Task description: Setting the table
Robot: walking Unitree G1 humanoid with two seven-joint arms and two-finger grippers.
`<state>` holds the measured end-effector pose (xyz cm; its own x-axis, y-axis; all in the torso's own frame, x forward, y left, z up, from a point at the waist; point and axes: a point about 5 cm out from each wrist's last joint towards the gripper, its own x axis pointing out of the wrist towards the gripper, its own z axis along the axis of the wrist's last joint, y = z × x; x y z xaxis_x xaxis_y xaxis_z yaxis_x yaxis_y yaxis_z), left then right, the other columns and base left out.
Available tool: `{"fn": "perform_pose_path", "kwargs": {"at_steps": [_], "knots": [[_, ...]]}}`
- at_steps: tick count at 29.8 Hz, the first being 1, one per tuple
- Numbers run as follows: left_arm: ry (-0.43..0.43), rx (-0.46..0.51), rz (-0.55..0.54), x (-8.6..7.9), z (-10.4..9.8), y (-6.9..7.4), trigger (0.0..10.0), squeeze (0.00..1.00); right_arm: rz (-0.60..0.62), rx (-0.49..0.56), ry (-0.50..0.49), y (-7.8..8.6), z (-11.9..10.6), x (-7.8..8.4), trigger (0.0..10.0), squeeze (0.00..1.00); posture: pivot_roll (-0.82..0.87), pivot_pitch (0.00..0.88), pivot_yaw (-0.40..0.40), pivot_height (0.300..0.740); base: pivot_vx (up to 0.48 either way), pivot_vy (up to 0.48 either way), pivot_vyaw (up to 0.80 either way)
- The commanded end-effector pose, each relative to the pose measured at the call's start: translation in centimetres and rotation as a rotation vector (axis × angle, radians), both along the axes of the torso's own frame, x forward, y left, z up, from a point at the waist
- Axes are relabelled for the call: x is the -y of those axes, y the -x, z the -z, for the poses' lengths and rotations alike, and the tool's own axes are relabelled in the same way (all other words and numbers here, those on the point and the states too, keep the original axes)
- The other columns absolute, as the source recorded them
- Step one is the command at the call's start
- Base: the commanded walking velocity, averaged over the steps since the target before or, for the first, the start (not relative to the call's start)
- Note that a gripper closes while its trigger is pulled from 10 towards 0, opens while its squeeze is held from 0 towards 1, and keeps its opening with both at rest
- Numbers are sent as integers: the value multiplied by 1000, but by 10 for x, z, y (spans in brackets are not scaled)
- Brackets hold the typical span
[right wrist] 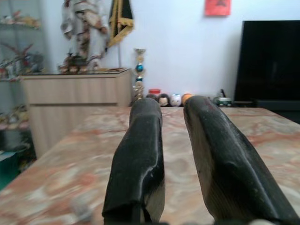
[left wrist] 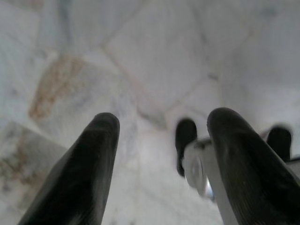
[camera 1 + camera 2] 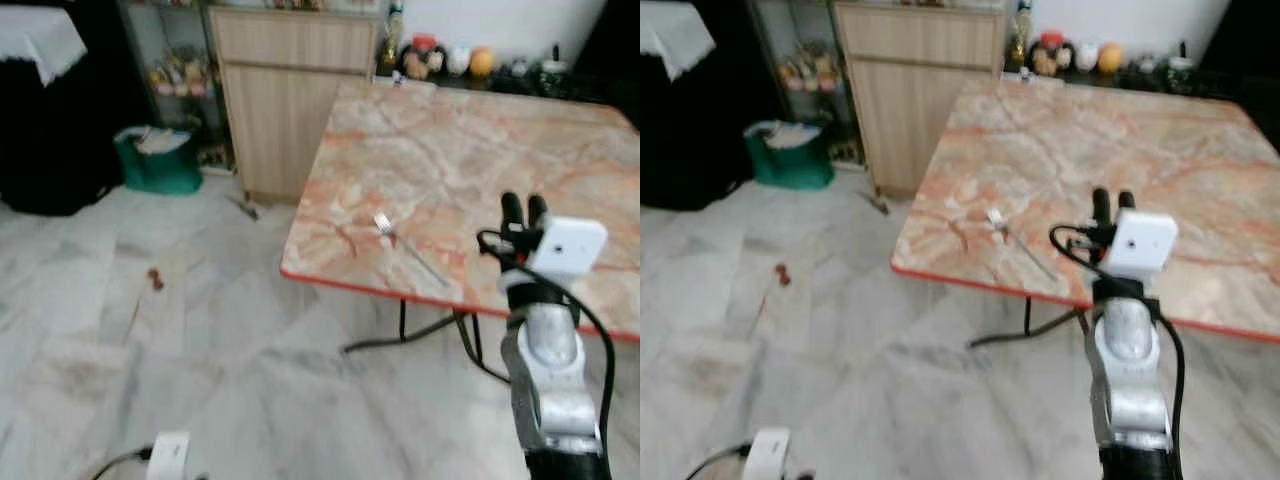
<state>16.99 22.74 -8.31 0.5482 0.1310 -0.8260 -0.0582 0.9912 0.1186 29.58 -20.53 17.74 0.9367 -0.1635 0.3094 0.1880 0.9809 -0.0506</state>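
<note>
A fork (image 3: 408, 248) lies alone on the marble worktop (image 3: 480, 160), near its front edge at frame centre. The right tool (image 3: 524, 210) points forward just right of it, fingers narrow and empty. The left tool (image 2: 161, 154) hangs wide apart over the floor (image 3: 150, 340).

A glossy pink marbled surface (image 3: 480, 140) was seen, bearing a shiny metal fork (image 3: 405, 247), above a polished pale marble floor (image 3: 150, 370) and beside a matt wooden cabinet (image 3: 290, 100).
</note>
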Motion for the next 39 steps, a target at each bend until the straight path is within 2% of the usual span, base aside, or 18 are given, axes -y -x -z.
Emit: {"fn": "perform_pose_path", "kwargs": {"at_steps": [1, 5, 17, 21, 23, 24, 25, 26, 30, 31, 35, 39], "knots": [[15, -6, 29, 11, 2, -2, 10000, 0, 42, -10, 3, 3, 1, 12, 10000, 0, 39, 0, -37, 740, 330, 0, 0], [13, -13, 29, 11, 3, 0, 10000, 0, 42, -16, 20, 5, 2, 13, 10000, 0, 35, 0, -37, 740, 326, 0, 134], [8, -19, 34, 12, 4, 2, 10000, 0, 41, -23, 22, 6, 4, 14, 10000, 0, 31, 0, -35, 740, 318, 0, 800], [-6, -12, 40, 11, 3, 1, 10000, 0, 36, -25, 21, 6, 4, 11, 10000, 0, 31, 0, -35, 740, 0, 0, 600], [11, 40, 52, 19, -2, -13, 10000, 0, 34, -34, 21, 7, 6, 11, 10000, 0, 27, 0, -37, 740, 0, 0, 222], [11, 40, 52, 19, -2, -13, 10000, 0, 34, -34, 21, 7, 6, 11, 10000, 0, 27, 0, -37, 740, 0, 0, 0], [19, 86, 66, 25, -8, -25, 10000, 0, 33, -43, 17, 9, 7, 12, 10000, 0, 25, 0, -36, 740, 0, 0, 0], [20, 93, 69, 26, -9, -27, 10000, 0, 34, -49, 14, 10, 8, 13, 10000, 0, 23, 0, -36, 740, 0, 0, 0], [14, 52, 64, 22, -4, -16, 10000, 0, 73, -109, 25, 18, 17, 21, 10000, 0, 17, 0, -35, 740, 0, 0, 0], [14, 52, 64, 22, -4, -16, 10000, 0, 73, -109, 25, 18, 17, 21, 10000, 0, 17, 0, -35, 740, 0, 0, 0], [10, 28, 61, 20, -1, -10, 10000, 0, 130, -215, 28, 29, 34, 32, 10000, 0, 19, 0, -41, 740, 0, 0, 0], [7, 11, 57, 18, 1, -6, 10000, 0, 142, -261, 14, 34, 40, 35, 10000, 0, 20, 0, -41, 740, 0, 0, 0]]}}
